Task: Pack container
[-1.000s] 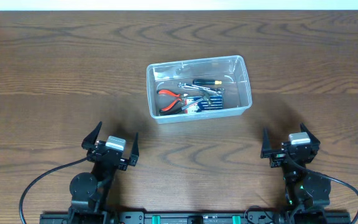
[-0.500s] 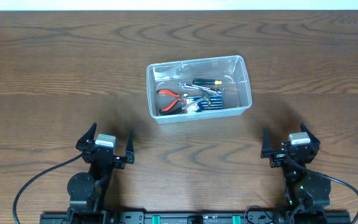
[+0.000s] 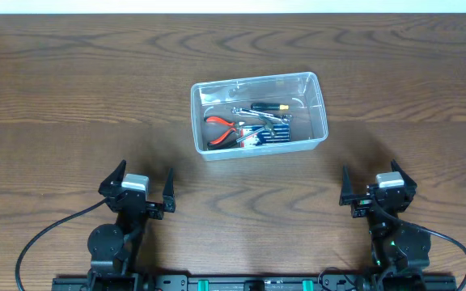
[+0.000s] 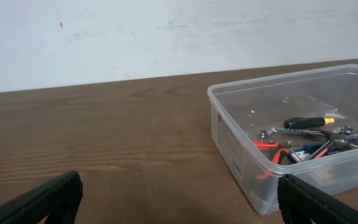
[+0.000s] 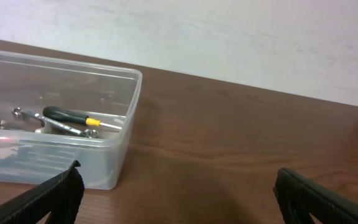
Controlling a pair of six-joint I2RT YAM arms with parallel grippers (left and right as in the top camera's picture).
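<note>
The clear container stands at the middle of the wooden table. Inside it lie red-handled pliers, a black and yellow screwdriver, metal wrenches and a blue tool. My left gripper rests near the front left, open and holding nothing, well short of the container. At the front right my right gripper is also open and holds nothing. The right wrist view has the container to the left, with the screwdriver showing over its near rim.
Both arm bases and their cables sit along the table's front edge. A pale wall rises behind the table's far edge. Bare wood surrounds the container on every side.
The left gripper moved a little to the left. The right arm and the container's contents stayed as they were.
</note>
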